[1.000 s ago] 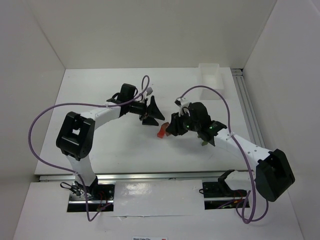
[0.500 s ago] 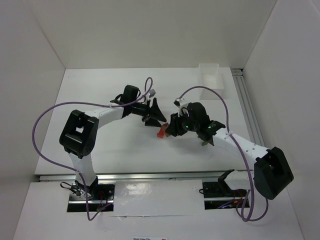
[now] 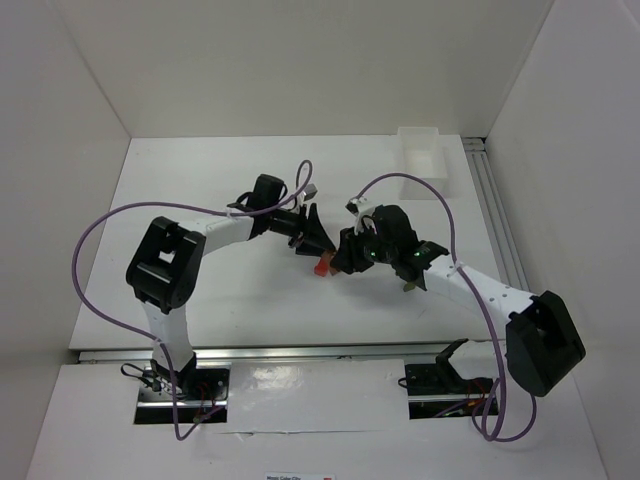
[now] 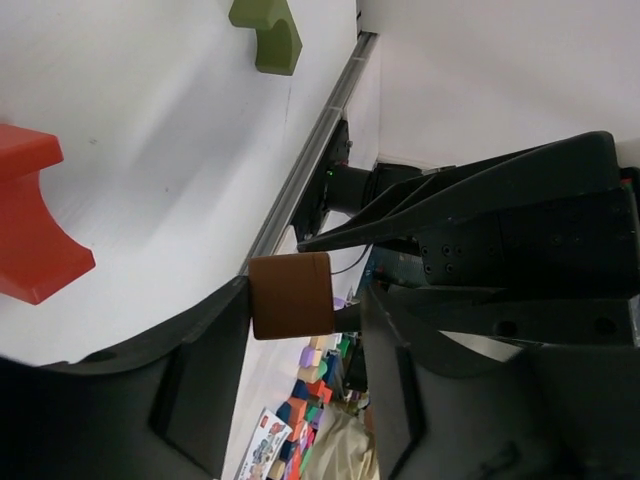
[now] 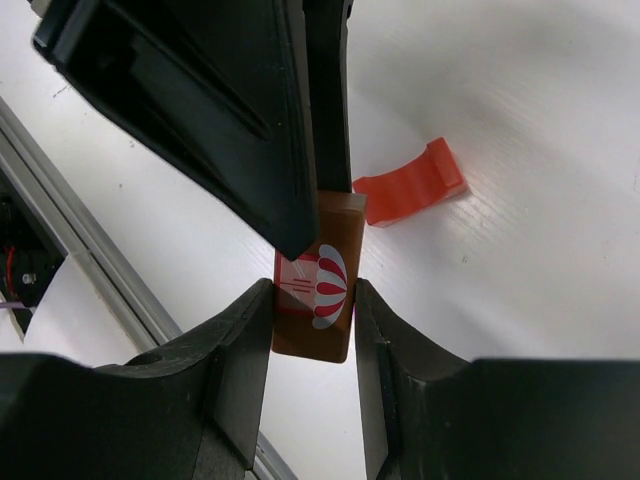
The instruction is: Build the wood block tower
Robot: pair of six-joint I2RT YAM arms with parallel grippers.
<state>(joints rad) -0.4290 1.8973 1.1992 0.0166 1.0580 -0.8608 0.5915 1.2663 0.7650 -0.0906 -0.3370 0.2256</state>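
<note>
My right gripper (image 3: 335,262) (image 5: 312,300) hangs over the table's middle, shut on a brown wood block (image 5: 318,310) with a red and white print. My left gripper (image 3: 312,240) (image 4: 303,300) meets it from the left. Its jaws have closed in around the same brown block (image 4: 290,295): one finger (image 4: 215,330) rests against it, and a thin gap remains at the other. A red notched block (image 3: 320,266) (image 5: 410,185) (image 4: 30,240) lies on the table just below both grippers. A green block (image 4: 268,35) lies farther off. No tower is in view.
A white rectangular bin (image 3: 423,155) stands at the table's back right corner. White walls enclose the table on three sides. A metal rail (image 3: 495,220) runs along the right edge. Purple cables loop off both arms.
The left arm has reached right to the right gripper, and its jaws have narrowed from wide open to close around the brown block. The right gripper has kept its hold and hardly moved.
</note>
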